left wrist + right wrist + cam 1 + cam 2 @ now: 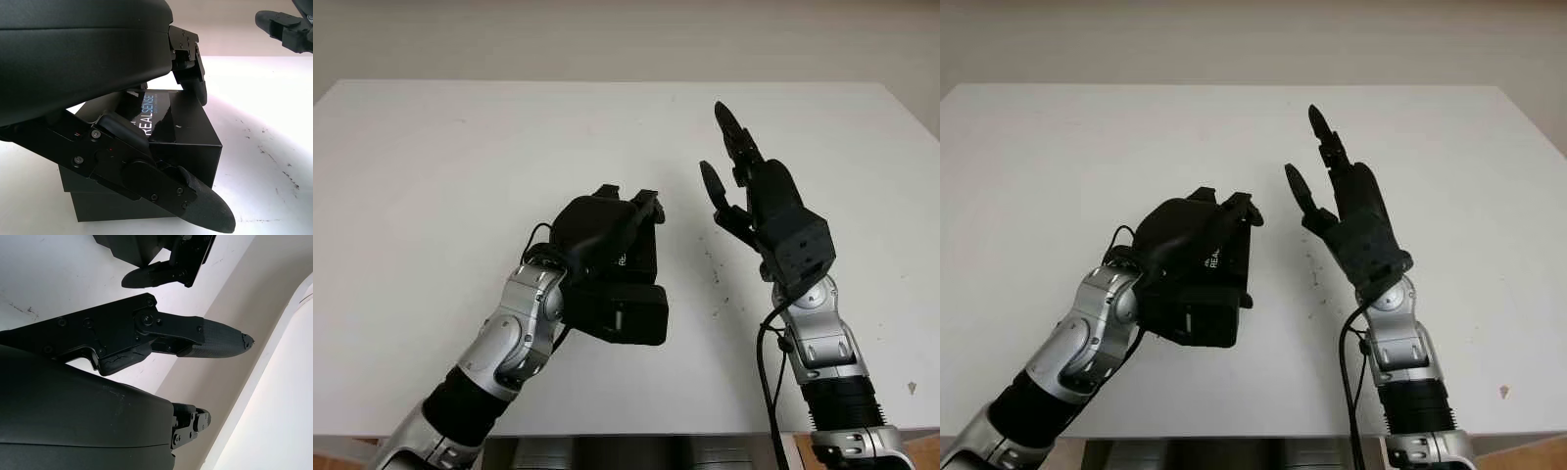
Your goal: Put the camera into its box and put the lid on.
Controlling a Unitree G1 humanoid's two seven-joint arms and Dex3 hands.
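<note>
We see the left hand [607, 230] clamped around the black box [628, 294] on the white table [431, 176]; right hand [754, 201] raised beside it, holding nothing.

worktop [450, 176]: white, broad | dark specks [715, 269]: scattered near centre | small mark [912, 388]: near right front edge | wall [607, 39]: pale, behind

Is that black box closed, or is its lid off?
Closed, it seems: in the left wrist view the lid sits on the black box, under the left hand. The right hand is open, raised beside it.
</note>
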